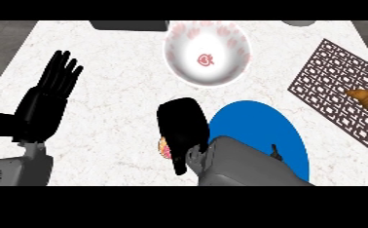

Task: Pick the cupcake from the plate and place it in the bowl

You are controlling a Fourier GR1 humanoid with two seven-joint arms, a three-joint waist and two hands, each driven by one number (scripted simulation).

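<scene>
— Holding anything, that right hand (183, 127)?
— Yes, curled round the cupcake (164, 150) (mostly hidden) beside the blue plate (262, 124), short of the bowl (207, 56). Left hand (46, 98) rests open.

White marbled counter (108, 100), a brown lattice trivet (327, 88) at its right side, an orange-brown pastry (358, 95) lying on the trivet's right edge, grey object (129, 25) at the far edge

No text, label, brand or number can be read anywhere in the head view. The only marks are a small red figure at the bottom of the white bowl (207, 51) and pink prints round its inner side, and they form no legible letter or sign.
</scene>
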